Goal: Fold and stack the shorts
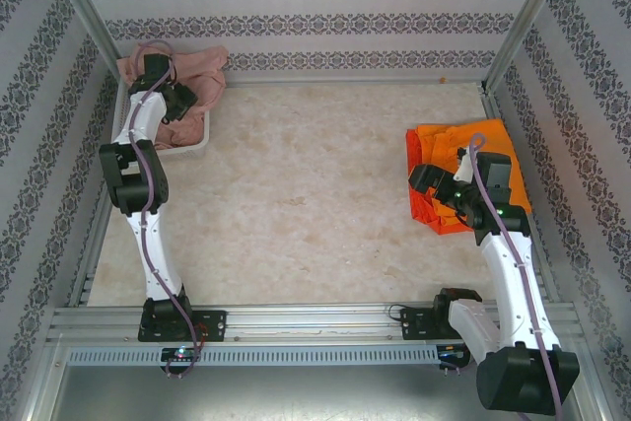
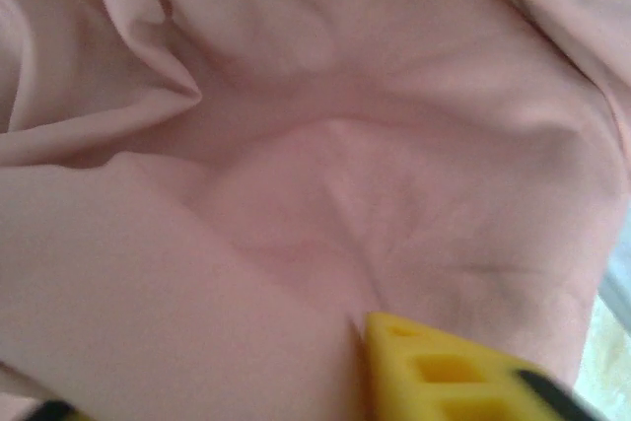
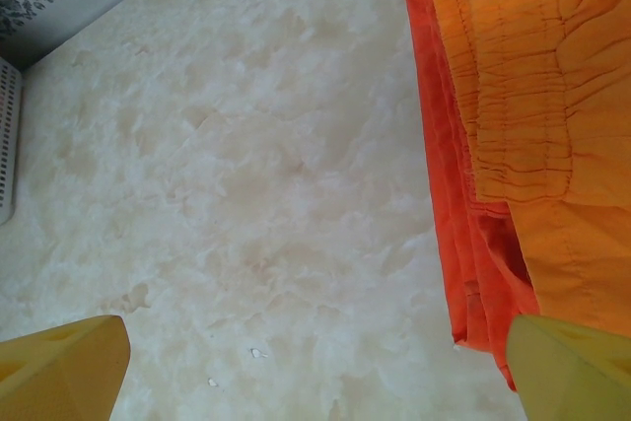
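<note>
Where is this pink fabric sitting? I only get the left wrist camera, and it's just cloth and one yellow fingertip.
Observer: The pink shorts are in a white basket at the far left corner of the table, spilling over its far rim.
Operator: Where are the other shorts?
Observer: On the table's right side, the orange shorts lie on top of the red-orange shorts.
Operator: What is the right gripper doing?
Observer: The right gripper is open and empty, at the stack's edge that faces the table's middle.
</note>
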Available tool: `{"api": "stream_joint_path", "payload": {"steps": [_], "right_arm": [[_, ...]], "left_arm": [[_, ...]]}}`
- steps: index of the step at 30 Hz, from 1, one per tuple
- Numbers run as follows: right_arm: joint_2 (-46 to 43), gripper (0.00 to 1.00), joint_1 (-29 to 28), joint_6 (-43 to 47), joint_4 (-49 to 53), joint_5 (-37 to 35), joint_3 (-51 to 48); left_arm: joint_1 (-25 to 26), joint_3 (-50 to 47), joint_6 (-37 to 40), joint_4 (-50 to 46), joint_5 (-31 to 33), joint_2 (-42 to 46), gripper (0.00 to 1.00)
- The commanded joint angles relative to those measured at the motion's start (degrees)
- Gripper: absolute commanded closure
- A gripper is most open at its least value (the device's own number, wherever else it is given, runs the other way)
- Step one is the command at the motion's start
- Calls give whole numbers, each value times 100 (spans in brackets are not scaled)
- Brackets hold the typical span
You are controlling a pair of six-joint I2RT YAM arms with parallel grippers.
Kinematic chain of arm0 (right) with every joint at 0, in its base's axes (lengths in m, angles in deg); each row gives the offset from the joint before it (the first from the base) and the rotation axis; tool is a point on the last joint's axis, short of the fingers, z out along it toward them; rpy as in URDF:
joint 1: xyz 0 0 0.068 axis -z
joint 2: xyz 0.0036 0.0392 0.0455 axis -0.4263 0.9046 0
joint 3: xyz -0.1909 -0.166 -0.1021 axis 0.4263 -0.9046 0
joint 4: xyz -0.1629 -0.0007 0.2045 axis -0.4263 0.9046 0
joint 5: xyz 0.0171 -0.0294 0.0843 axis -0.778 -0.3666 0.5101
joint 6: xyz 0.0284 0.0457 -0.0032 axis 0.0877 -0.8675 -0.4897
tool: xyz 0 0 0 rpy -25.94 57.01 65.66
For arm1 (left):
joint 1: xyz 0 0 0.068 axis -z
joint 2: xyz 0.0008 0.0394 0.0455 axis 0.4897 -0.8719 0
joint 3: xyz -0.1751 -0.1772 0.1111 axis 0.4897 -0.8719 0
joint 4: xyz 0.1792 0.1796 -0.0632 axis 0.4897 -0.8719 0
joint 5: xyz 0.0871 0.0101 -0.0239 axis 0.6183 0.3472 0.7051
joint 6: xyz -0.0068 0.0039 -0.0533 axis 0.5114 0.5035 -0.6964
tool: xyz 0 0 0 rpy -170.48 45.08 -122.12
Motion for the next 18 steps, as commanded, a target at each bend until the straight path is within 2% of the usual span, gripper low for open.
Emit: {"api": "stream_joint_path", "payload": {"steps": [1,2,3,13,18], "right_arm": [[-136,2,-24,130,49,78,-83],[-154,2,-25,124,49,86,-83],[-171,2,-28,115,49,95,-86],[-355,2,-9,18,-25,269,-39],[-461,2,11,14,-104,427,-74]], "left_arm": [[-82,289,-81,-86,-158,150,91],[-82,307,-47,-28,-190,277,98],[-82,332,-2,37,-205,441,100],[-1,1466,181,261,-659,2110,100],[318,1747,159,631,-826,2913,100]]}}
